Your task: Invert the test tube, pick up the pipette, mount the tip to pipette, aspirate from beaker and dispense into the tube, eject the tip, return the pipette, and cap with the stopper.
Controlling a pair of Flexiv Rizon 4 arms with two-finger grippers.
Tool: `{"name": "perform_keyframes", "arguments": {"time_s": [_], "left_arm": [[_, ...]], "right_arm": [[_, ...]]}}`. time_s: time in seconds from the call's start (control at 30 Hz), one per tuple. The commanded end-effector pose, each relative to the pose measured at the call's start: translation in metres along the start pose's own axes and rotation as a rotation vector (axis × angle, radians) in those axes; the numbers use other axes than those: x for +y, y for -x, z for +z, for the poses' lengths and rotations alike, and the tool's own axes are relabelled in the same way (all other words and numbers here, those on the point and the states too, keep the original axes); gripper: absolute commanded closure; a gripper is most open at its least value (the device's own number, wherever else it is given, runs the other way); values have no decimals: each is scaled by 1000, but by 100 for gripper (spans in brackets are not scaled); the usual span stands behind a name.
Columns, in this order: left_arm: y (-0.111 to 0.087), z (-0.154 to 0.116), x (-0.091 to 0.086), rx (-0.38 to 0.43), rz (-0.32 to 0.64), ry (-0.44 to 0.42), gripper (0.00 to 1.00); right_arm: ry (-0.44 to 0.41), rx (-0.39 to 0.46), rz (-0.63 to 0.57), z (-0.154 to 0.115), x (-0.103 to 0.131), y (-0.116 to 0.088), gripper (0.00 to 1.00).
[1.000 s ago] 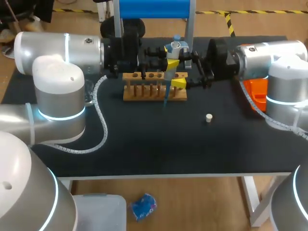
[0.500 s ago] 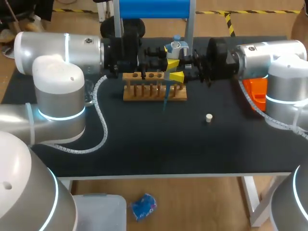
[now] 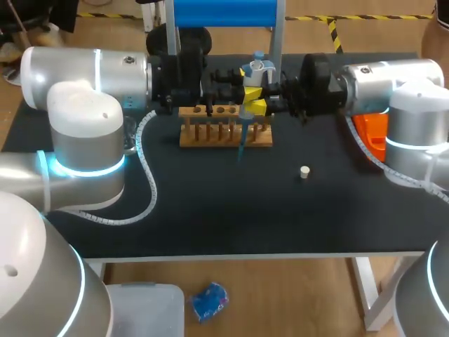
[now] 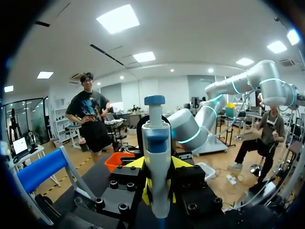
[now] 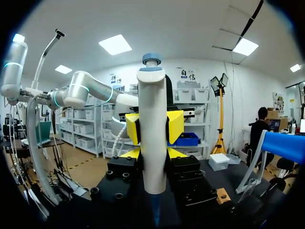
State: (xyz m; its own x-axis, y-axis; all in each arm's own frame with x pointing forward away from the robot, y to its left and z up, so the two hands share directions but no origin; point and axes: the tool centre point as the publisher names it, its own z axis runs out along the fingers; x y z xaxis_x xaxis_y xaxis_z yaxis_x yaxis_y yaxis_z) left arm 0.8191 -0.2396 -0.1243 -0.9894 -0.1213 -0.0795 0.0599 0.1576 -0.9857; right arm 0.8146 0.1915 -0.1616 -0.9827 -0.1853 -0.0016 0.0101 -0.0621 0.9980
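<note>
1. The white pipette with the blue plunger button was held upright in the air over the wooden test-tube rack, at the far middle of the black table.
2. The left gripper was closed on the pipette body, with a yellow tip against each side. The right gripper was clamped on the same body from the opposite direction.
3. A slim blue tip was fitted to the pipette's lower end and pointed down at the rack. Pick-up and tip mounting were therefore judged complete.
4. The test tube could not be distinguished in the rack. Inversion, aspiration and dispensing could not be confirmed.
5. The small white stopper lay loose on the table, well apart from the rack. Tip ejection, pipette return and capping were judged outstanding.
</note>
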Motion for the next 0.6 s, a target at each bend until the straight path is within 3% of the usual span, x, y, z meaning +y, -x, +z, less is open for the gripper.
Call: {"name": "perform_keyframes", "arguments": {"time_s": [0.03,0.3,0.33,0.37,0.6], "left_arm": [[1,1,0,-3,2,-3,100],[1,1,0,-3,2,-3,100],[1,0,0,-28,3,-16,54],[1,-1,-1,-8,-6,-32,0],[4,-9,-4,-52,7,-38,0]], "right_arm": [[3,0,0,1,-1,0,100],[-1,0,-2,0,-1,1,100],[-2,0,-2,0,-1,1,100],[-3,0,-2,0,-1,1,100],[-5,-2,2,-4,-4,1,100]]}}
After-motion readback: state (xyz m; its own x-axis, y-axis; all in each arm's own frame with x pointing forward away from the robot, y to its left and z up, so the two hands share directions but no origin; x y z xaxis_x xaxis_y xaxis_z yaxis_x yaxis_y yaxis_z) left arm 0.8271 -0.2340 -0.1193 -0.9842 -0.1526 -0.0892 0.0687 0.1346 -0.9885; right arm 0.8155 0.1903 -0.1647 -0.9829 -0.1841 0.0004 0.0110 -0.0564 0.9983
